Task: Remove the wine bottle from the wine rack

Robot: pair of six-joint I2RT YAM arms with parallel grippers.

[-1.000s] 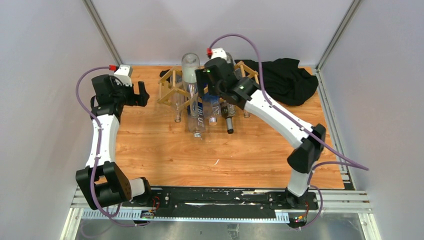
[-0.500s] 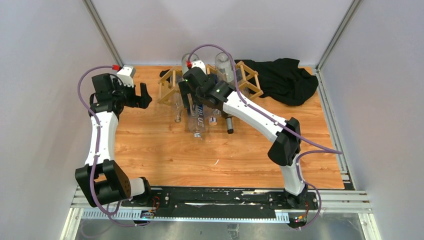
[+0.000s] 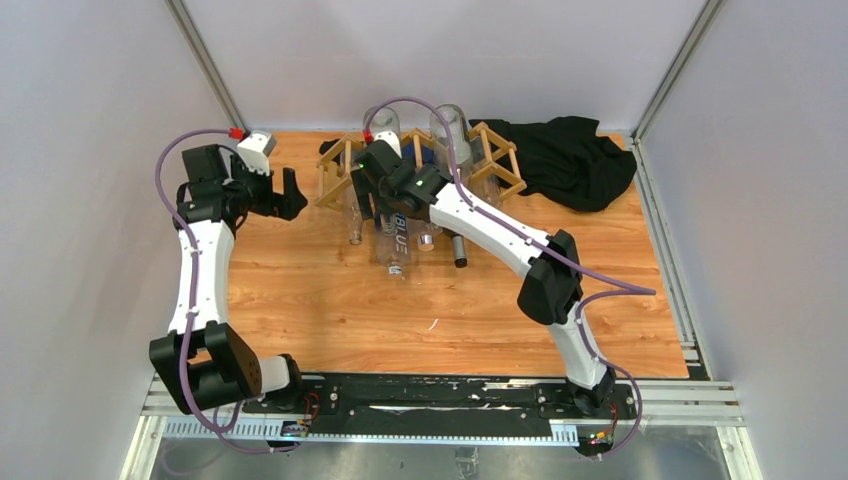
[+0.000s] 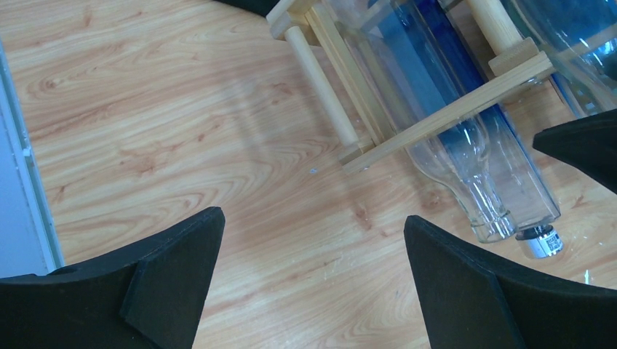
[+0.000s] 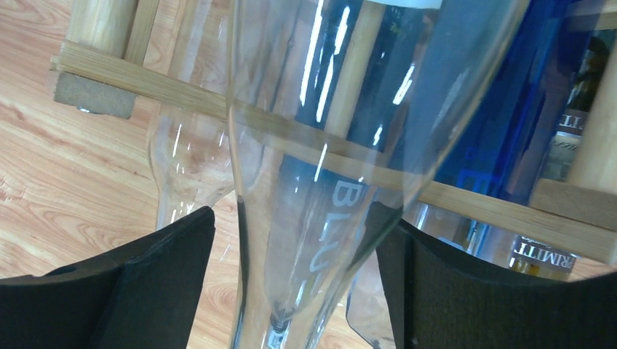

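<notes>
Right gripper (image 5: 295,218) is spread open, one finger either side of the clear wine bottle (image 5: 313,131) mid-frame, not squeezing yet I reckon. Bottle runs lengthwise up-frame through the wine rack (image 5: 138,76), narrow end nearest. Left gripper (image 4: 313,233), open too, is further off.

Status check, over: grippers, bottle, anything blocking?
Left gripper open, hovering beside wine rack. Right gripper open, straddling clear wine bottle, not clamped. Bottle not yet off rack. Blue bottle crowds it alongside.
</notes>
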